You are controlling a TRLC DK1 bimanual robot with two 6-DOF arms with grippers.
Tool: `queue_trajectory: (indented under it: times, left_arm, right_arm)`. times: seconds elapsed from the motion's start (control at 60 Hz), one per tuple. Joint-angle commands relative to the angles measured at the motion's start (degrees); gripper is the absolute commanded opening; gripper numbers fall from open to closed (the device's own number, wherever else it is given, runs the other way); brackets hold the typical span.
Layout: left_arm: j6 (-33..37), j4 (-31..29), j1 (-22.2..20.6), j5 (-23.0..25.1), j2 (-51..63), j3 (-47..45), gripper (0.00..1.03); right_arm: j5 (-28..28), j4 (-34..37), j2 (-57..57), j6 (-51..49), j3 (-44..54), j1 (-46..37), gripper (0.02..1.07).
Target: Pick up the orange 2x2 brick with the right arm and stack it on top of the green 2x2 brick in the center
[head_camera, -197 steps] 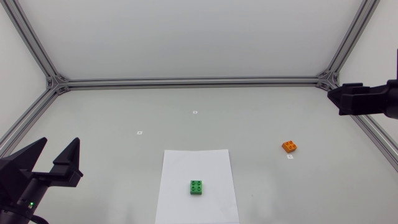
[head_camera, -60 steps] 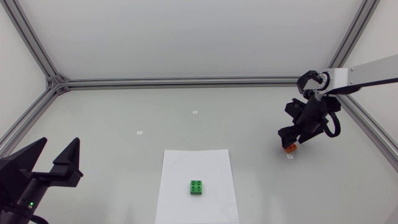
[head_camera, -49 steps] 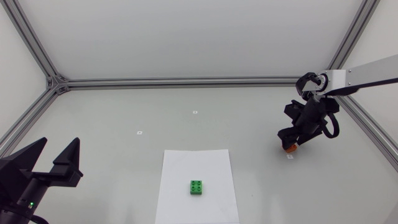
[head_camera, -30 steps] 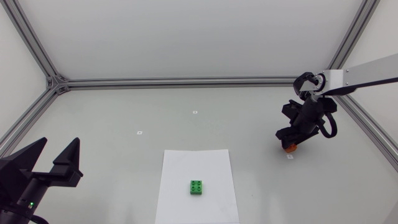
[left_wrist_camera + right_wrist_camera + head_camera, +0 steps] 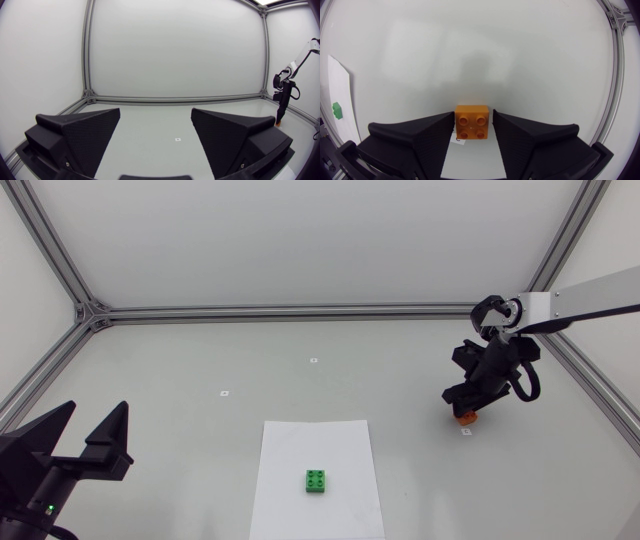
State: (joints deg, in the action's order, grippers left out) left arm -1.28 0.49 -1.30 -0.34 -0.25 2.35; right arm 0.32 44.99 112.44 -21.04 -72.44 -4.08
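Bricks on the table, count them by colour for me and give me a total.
orange brick: 1
green brick: 1
total: 2

Two 2x2 bricks are sitting on the table point(image 5: 150, 360): one orange brick point(image 5: 472, 122) and one green brick point(image 5: 316, 481), each showing four studs. One white paper sheet point(image 5: 315, 445) is lying there. Three small white markers point(image 5: 313, 361) point(image 5: 225, 393) point(image 5: 466, 432) are dotting the tabletop. Two grippers are showing: one left gripper point(image 5: 155, 120) and one right gripper point(image 5: 472, 125).
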Motion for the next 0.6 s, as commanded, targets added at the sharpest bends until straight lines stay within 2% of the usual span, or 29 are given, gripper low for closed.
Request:
queue_trajectory:
  times: [0.0, 0.583]
  left_arm:
    - [0.8, -0.8, 0.2, 0.3, -0.5, -2.3, 0.99]
    - [0.8, -0.8, 0.2, 0.3, -0.5, -2.3, 0.99]
  right_arm:
    - [0.5, 0.1, 1.3, -0.5, 0.4, -0.4, 0.52]
    - [0.5, 0.0, -0.6, -2.2, 2.5, -0.7, 0.53]
